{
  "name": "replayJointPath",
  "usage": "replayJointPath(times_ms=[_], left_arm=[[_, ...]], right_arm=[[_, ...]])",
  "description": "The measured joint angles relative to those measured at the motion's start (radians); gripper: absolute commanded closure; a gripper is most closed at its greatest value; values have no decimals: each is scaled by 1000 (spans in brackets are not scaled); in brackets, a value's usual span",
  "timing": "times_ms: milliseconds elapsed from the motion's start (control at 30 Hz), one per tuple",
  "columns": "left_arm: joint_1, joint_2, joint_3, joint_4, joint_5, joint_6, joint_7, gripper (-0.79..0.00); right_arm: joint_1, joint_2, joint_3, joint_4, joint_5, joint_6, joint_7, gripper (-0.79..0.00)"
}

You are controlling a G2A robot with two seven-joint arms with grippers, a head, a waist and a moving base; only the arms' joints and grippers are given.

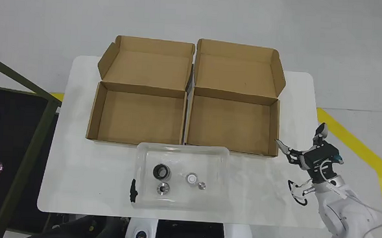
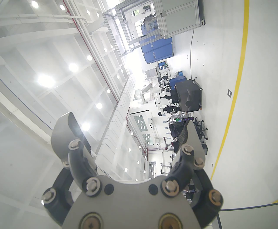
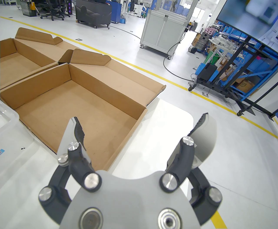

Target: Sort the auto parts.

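Right gripper [image 1: 300,141] is hovering spread wide, lower right, beside the right-hand brown cardboard box [image 1: 233,124]; left gripper [image 2: 129,123] is gaping too.

- Left box [image 1: 138,116] and right box [image 1: 232,123], both open, side by side on table [image 1: 291,189].
- Clear tray [image 1: 183,148] just in front of them holds black ring [image 1: 160,172], silver part [image 1: 164,188], white ring [image 1: 192,179] and small stud [image 1: 202,184].
- Right claw [image 1: 300,139] spread, beside right box's near corner.

Matt cardboard boxes [image 1: 139,118], clear plastic tray [image 1: 213,167]
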Motion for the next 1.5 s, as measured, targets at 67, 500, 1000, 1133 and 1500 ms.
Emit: replayJointPath(times_ms=[67,500,1000,1133,1500], left_arm=[[0,0,0,0,0,0,0,-784],[0,0,0,0,0,0,0,-785],[0,0,0,0,0,0,0,-785],[0,0,0,0,0,0,0,-785],[0,0,0,0,0,0,0,-785]], right_arm=[[0,0,0,0,0,0,0,-785],[0,0,0,0,0,0,0,-785],[104,12,-136,-34,109,-252,205,-785],[148,15,-189,-42,193,-338,274,-785],[256,24,-355,-97,275,-453,501,-785]])
